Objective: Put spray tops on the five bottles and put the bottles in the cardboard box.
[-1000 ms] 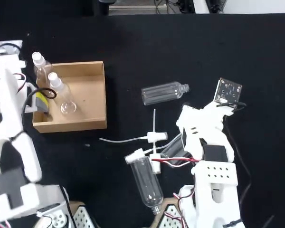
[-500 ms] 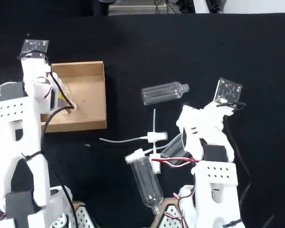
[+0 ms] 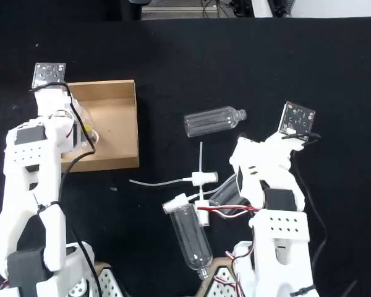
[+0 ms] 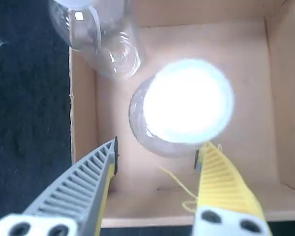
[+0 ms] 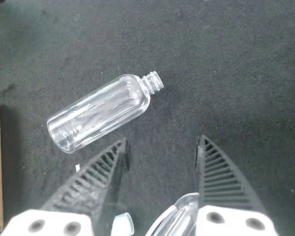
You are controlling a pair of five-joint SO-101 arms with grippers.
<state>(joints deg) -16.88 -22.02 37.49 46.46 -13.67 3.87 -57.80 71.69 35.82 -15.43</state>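
The left claw (image 4: 160,147) hung spread just short of a capped bottle (image 4: 184,105) inside the box (image 3: 114,124); a careless lift could tip this bottle over; the right claw (image 5: 162,142), also spread, hovered near an uncapped bottle (image 5: 101,113) lying right of the box; a touch could roll it away.

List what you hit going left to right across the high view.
left arm → cardboard box → topless bottle → right arm
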